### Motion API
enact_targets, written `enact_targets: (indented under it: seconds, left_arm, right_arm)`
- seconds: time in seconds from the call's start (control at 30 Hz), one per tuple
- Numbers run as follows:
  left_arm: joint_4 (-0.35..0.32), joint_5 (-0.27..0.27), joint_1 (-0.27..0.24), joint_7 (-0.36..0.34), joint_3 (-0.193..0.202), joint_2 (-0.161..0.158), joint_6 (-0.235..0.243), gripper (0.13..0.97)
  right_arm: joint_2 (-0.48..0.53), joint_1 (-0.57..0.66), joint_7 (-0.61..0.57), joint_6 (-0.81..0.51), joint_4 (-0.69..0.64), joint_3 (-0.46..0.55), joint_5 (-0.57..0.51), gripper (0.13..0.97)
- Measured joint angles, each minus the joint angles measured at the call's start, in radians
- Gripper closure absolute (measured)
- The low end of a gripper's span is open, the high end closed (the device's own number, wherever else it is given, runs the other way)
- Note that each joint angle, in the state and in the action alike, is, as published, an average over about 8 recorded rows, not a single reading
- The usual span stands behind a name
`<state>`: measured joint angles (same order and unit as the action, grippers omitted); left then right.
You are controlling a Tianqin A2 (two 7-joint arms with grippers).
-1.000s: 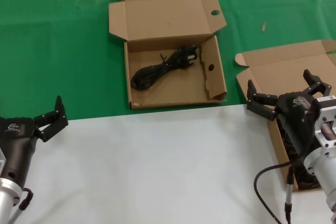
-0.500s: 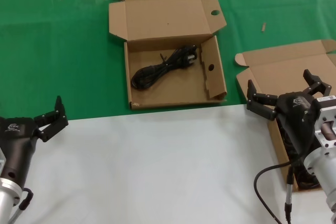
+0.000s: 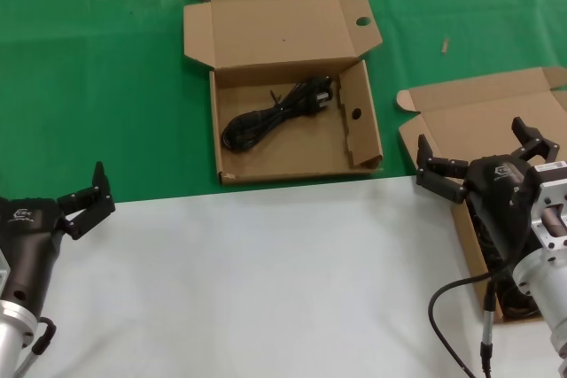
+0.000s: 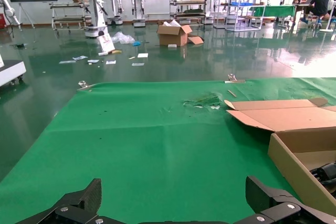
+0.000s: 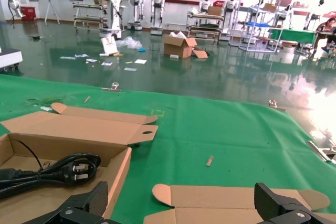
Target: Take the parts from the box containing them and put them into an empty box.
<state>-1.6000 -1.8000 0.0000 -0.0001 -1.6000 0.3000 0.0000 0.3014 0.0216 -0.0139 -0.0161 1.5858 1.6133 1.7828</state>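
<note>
Mid-table in the head view lies an open box with a round-holed lid tab (image 3: 215,130), with one coiled black power cord (image 3: 275,112) inside. The right wrist view shows that cord (image 5: 58,171) and the holed lid (image 5: 79,127) too. At the right edge is the plain-lidded box (image 3: 478,121), its inside mostly hidden by my right arm. Above its lid my right gripper (image 3: 469,135) (image 5: 181,195) hangs open and holds nothing. My left gripper (image 3: 89,192) (image 4: 172,192) is open at the lower left, over the edge of the green cloth.
A white sheet (image 3: 266,281) covers the near half of the table, and green cloth (image 3: 89,86) the far half. Small scraps (image 3: 446,44) lie on the cloth near the back. In the left wrist view, the holed box's wall (image 4: 289,161) is at the side.
</note>
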Motion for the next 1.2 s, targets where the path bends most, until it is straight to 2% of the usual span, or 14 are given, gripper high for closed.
enact_targets:
  seconds: [1.2]
  left_arm:
    - [0.000,0.000,0.000,0.000,0.000,0.000,0.000,0.132]
  right_arm:
    - [0.000,0.000,0.000,0.000,0.000,0.000,0.000,0.129]
